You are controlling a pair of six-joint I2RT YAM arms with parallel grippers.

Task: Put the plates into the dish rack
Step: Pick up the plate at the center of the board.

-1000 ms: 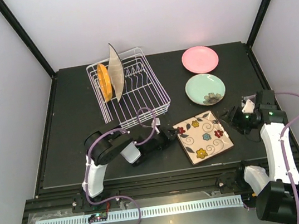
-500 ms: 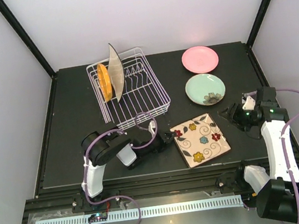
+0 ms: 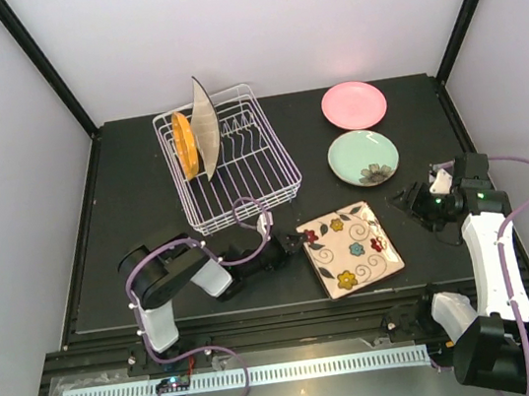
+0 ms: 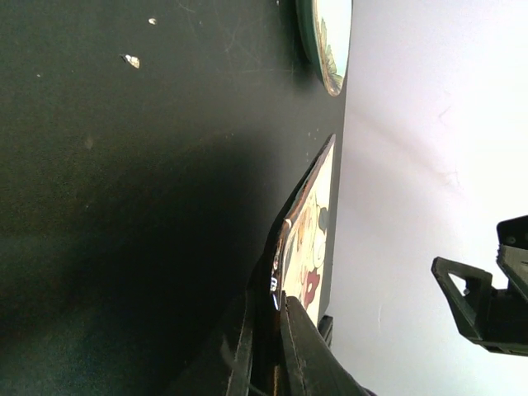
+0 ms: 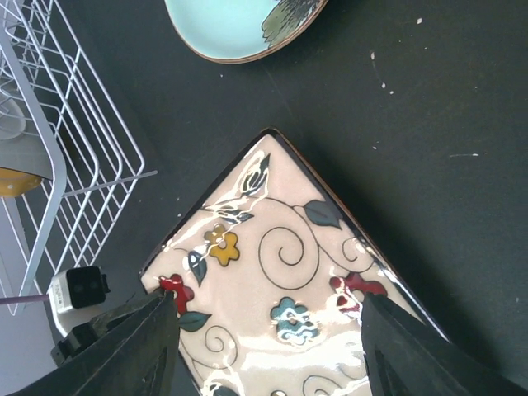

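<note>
At the near side of the black table, the left gripper is clamped on the left edge of the square cream ceramic plate with colourful flowers. In the left wrist view this edge is seen pinched between the two fingers. The plate lies just in front of the rectangular white wire dish rack, not in it. To the right of this plate, the right gripper is held apart from it, with the jaws spread and nothing gripped. Further back on the right the round pale green plate with a dark flower is found, and behind it the round pink plate – both flat on the table. In the left part of the rack two plates are stood upright – the small round orange plate and a taller pale plate, seen almost edge-on.
</note>
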